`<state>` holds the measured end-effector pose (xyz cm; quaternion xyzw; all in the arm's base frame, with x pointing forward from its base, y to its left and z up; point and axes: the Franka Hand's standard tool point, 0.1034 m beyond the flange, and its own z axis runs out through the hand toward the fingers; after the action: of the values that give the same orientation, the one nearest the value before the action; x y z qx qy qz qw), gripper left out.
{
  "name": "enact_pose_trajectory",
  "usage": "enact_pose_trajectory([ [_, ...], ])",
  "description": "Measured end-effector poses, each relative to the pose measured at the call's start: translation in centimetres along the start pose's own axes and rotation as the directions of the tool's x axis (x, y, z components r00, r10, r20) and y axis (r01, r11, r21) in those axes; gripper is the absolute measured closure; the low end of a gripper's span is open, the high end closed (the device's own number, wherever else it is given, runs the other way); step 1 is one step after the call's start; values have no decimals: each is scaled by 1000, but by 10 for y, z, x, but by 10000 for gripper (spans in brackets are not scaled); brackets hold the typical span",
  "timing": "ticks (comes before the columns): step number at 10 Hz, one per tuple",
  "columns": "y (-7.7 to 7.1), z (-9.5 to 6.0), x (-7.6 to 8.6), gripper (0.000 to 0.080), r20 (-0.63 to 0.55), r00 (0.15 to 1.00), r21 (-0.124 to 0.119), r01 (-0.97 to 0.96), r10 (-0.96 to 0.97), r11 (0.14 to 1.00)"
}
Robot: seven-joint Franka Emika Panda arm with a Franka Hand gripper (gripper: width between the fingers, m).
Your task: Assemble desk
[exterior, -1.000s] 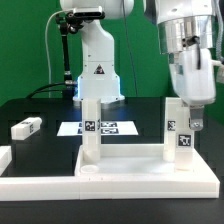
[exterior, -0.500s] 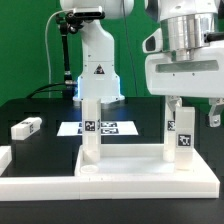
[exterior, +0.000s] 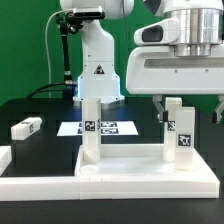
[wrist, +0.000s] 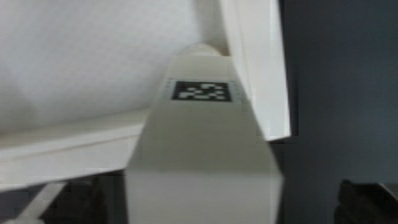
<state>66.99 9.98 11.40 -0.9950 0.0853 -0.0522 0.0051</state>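
The white desk top (exterior: 130, 180) lies flat at the front of the table. Three white tagged legs stand upright on it, one to the exterior view's left (exterior: 91, 130) and two to its right (exterior: 180, 130). My gripper (exterior: 189, 110) hangs over the top of the nearer right leg, open, with a finger on each side and a gap to the leg. In the wrist view that leg (wrist: 205, 150) fills the middle between my dark fingers (wrist: 365, 200), with the desk top (wrist: 80, 80) behind it. A fourth leg (exterior: 26, 127) lies loose at the left.
The marker board (exterior: 110, 128) lies flat behind the desk top. The arm's white base (exterior: 97, 60) stands at the back. A white border bar end (exterior: 4, 158) sits at the left edge. A green curtain closes the back.
My gripper has turned about its vertical axis and risen a little off the nearer right leg. Its fingers now stand apart. The leg stays upright on the desk top.
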Motion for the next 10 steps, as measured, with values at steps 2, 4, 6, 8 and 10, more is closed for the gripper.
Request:
enact_pose_trajectory([
  [2,0,0,0,267,0,999,0,-52,52,999],
  [4,1,0,0,403,0,985,-1,-174,174,985],
  [6,2,1,0,511,0,947,-3,-320,320,947],
  [8,8,1,0,511,8,774,8,-634,633,774],
  [10,15,2,-3,510,54,501,34,-866,864,500],
])
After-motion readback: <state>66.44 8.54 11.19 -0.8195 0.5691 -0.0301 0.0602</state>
